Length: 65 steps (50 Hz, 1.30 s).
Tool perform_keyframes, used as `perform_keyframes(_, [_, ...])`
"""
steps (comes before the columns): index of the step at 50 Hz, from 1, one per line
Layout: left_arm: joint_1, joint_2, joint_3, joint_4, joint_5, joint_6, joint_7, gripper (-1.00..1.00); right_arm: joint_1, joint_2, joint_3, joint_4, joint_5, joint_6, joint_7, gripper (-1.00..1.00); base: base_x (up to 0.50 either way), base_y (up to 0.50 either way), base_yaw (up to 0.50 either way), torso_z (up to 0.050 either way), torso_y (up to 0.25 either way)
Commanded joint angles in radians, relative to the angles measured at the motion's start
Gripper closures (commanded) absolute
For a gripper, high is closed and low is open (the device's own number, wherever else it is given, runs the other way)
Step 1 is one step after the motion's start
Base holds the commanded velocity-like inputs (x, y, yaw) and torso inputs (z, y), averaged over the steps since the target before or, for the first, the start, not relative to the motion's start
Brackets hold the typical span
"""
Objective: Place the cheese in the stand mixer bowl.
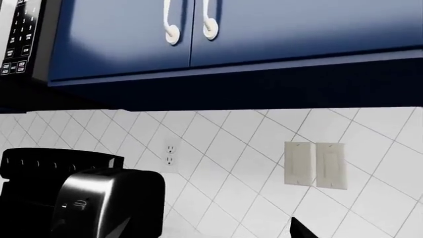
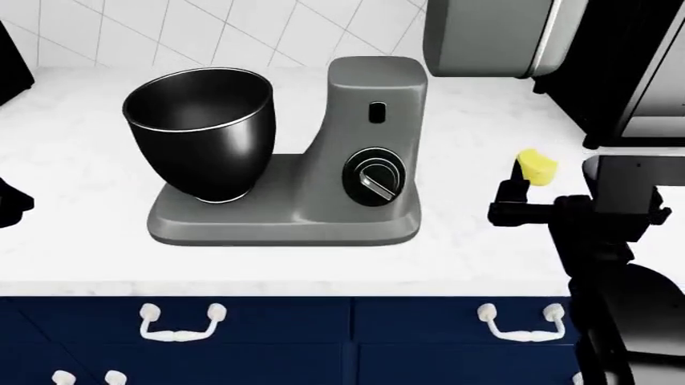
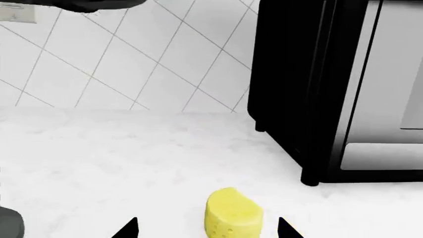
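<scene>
A white speckled countertop runs below a wall of white diagonal tiles, with navy drawers and white handles along its front edge. On the counter stands a grey stand mixer with a round dial on its side, and the stand mixer bowl sits upright on the mixer's base, glossy black with a thin silver rim, open and holding nothing that can be seen. The cheese lies on the counter well to the right of the mixer, apart from the bowl, a small pale-yellow rounded chunk. The right gripper is at the cheese: in the right wrist view its two dark fingertips stand spread on either side of the chunk without touching it, and the cheese rests on the counter between them. A black and silver appliance stands just behind and to the right of the cheese. The left gripper shows as two dark tips set wide apart in the left wrist view, so it is open; that camera faces the tiled wall, blue upper cabinets, a wall outlet, a light switch plate and a black toaster.
</scene>
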Motion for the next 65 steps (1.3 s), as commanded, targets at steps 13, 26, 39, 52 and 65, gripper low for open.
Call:
perform_keyframes(13, [0.010,0.005,0.030,-0.012,0.025,0.018,0.005,-1.00,0.095,0.007,-0.035,0.356,-0.035,-0.181,-0.011,-1.00,0.00,0.00,0.00,0.000,0.000])
perform_keyframes(26, [0.021,0.004,0.029,-0.017,0.029,0.027,0.007,-1.00,0.143,0.006,-0.064,0.484,-0.051,-0.247,-0.014,-1.00,0.00,0.00,0.00,0.000,0.000])
perform_keyframes(39, [0.023,0.001,0.032,-0.021,0.029,0.032,0.006,-1.00,0.182,0.009,-0.057,0.578,-0.052,-0.295,-0.004,-1.00,0.00,0.00,0.00,0.000,0.000])
perform_keyframes(52, [0.031,-0.001,0.030,-0.020,0.027,0.039,0.005,-1.00,0.232,0.004,-0.073,0.685,-0.055,-0.350,-0.013,-1.00,0.00,0.00,0.00,0.000,0.000])
perform_keyframes(65, [0.023,-0.001,0.045,-0.028,0.030,0.044,0.005,-1.00,0.296,0.003,-0.069,0.867,-0.060,-0.447,-0.006,-1.00,0.00,0.00,0.00,0.000,0.000])
